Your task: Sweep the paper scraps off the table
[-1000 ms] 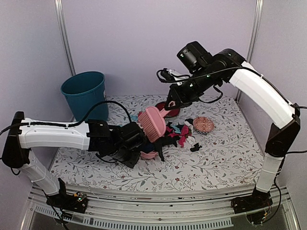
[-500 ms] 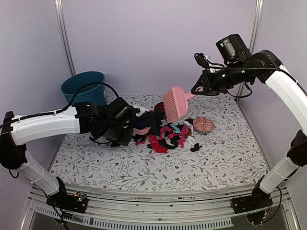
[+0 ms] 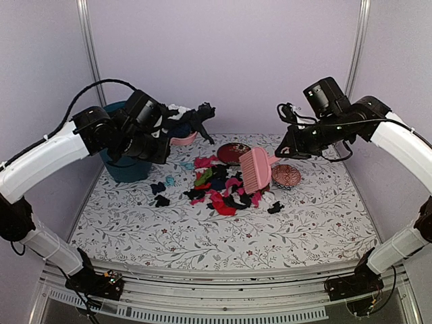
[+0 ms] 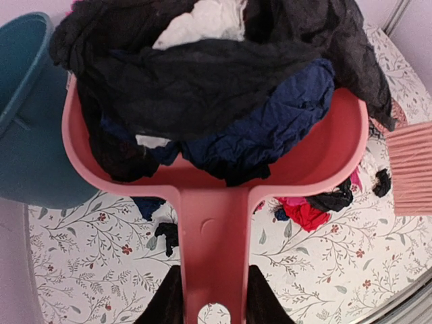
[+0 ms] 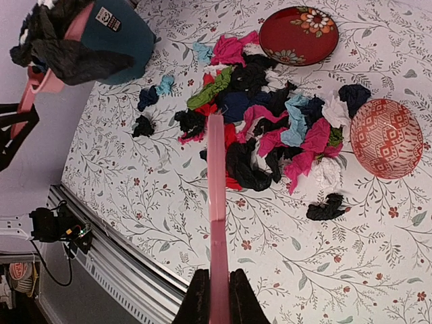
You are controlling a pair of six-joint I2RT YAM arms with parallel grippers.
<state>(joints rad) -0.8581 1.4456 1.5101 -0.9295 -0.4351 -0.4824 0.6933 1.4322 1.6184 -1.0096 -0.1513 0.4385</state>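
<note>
A heap of paper scraps [image 3: 223, 185] in black, pink, red, green and light blue lies mid-table, and shows in the right wrist view [image 5: 266, 128]. A few stray scraps [image 3: 160, 194] lie to its left. My left gripper [image 3: 158, 138] is shut on the handle of a pink dustpan [image 4: 216, 189] piled with black, navy and white scraps [image 4: 216, 88], held up beside the teal bin [image 3: 121, 145]. My right gripper [image 3: 283, 150] is shut on the handle of a pink brush [image 3: 256, 169], seen edge-on in the right wrist view [image 5: 216, 223], held over the heap's right side.
The teal bin [image 4: 23, 128] stands at the table's back left. A round dark-red plate [image 3: 233, 152] lies behind the heap and a round pink patterned dish [image 3: 286, 175] to its right. The patterned table [image 3: 317, 223] ends at a metal rail in front.
My left arm lifted the loaded dustpan off the table, up and back left toward the bin. My right arm swung the brush right, keeping it held over the heap.
</note>
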